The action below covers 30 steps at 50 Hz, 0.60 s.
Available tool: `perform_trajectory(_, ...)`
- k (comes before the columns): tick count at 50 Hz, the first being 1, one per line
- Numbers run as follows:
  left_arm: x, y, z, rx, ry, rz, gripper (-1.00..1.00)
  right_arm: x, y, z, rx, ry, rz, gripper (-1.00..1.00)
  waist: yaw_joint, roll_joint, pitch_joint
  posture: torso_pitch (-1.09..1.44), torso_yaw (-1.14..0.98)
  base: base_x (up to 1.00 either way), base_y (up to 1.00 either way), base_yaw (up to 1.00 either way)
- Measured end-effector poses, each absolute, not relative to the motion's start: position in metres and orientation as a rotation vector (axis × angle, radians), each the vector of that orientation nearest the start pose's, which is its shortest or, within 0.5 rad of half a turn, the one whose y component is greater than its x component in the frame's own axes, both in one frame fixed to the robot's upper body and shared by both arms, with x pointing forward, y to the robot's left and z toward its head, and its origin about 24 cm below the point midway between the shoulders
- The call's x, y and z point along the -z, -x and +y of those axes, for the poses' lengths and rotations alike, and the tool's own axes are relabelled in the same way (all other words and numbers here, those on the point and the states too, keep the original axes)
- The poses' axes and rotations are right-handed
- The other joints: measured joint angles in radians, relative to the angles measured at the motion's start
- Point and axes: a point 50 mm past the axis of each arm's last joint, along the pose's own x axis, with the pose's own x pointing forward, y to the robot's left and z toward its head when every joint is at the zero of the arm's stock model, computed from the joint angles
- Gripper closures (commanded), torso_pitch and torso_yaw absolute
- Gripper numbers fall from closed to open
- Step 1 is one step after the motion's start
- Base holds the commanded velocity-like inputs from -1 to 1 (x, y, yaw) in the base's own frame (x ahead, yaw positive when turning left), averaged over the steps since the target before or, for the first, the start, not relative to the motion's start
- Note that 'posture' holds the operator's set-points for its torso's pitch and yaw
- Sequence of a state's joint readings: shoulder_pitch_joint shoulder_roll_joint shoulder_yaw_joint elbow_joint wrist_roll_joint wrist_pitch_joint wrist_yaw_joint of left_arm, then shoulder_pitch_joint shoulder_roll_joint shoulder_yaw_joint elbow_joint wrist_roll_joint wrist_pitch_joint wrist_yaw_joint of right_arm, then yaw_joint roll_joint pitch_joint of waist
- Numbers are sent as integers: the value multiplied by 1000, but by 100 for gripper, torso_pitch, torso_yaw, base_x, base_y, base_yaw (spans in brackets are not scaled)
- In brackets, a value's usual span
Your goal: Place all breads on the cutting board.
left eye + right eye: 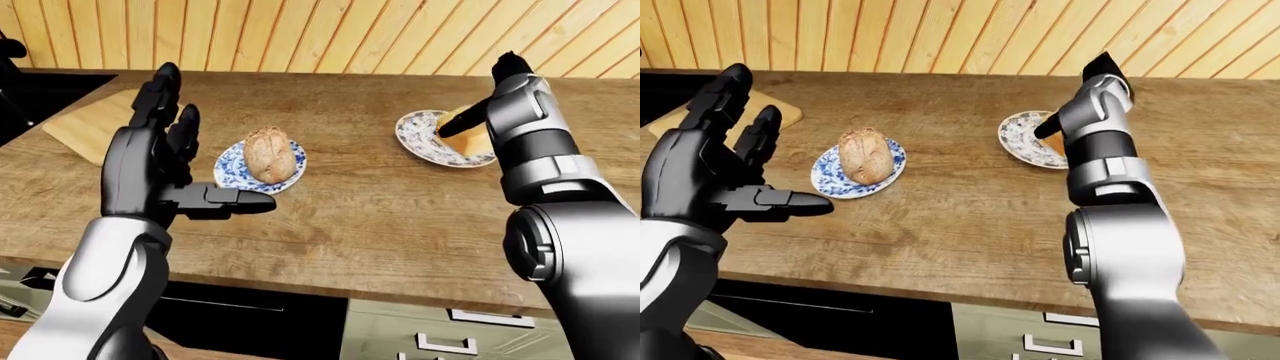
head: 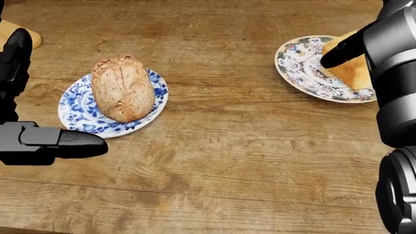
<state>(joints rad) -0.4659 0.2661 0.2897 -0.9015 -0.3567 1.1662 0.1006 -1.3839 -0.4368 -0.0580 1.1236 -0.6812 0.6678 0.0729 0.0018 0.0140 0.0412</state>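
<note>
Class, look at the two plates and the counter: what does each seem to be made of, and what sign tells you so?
Blue plate: likely glazed ceramic, given its blue-and-white painted pattern. Floral plate: probably the same, with a multicoloured pattern and a thin rim. Counter: wood with a matt finish, showing grain lines and knots.

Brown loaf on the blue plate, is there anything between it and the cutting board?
Nothing on the counter does. In the left-eye view the brown loaf lies right of the cutting board with bare wood between; only the raised left hand overlaps that stretch.
</note>
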Motion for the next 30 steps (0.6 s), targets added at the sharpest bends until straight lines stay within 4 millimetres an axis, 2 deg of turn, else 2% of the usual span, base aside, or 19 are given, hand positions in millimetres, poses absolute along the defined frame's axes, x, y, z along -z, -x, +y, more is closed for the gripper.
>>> perform_trajectory(14, -241, -232, 179, 10, -49, -225, -100, -237, -411, -246, 436, 847, 454, -99, 1, 2, -1, 0, 0, 0, 0, 0)
perform_trajectory(16, -240, -232, 178, 12, -50, -223, -100, -236, -410, -248, 440, 850, 458, -91, 1, 2, -1, 0, 0, 0, 0, 0)
perform_trajectory(17, -240, -232, 178, 14, -50, -223, -100, -236, -410, -249, 443, 850, 460, -80, 1, 2, -1, 0, 0, 0, 0, 0)
perform_trajectory(21, -240, -232, 177, 17, -51, -225, -100, -236, -410, -250, 452, 852, 460, -84, 0, 2, -2, 0, 0, 0, 0, 0)
perform_trajectory(26, -241, -230, 178, 15, -49, -230, -100, -233, -409, -252, 462, 861, 467, -67, 0, 1, -4, 0, 0, 0, 0, 0)
perform_trajectory(30, -242, -228, 179, 13, -47, -235, -100, -227, -409, -252, 465, 878, 483, -65, 0, 0, -5, 0, 0, 0, 0, 0)
